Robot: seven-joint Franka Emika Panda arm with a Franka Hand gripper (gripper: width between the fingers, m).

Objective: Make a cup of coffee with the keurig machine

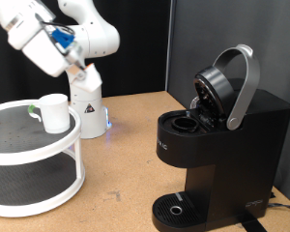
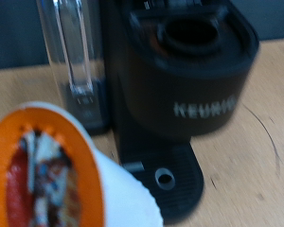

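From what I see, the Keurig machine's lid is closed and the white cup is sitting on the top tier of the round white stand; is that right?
Not quite: the keurig machine has its lid raised, with the silver handle tipped up and the pod chamber open, as the exterior view shows; the wrist view also looks into the open chamber. The cup does sit on the top tier of the round white stand.

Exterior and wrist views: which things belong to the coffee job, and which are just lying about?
Job:
- boxy matte black Keurig machine, lid raised
- small plain white cup
- white pod with orange rim, close to the wrist camera
- gripper

Lying about:
- white round two-tier stand, under the cup
- tan tabletop
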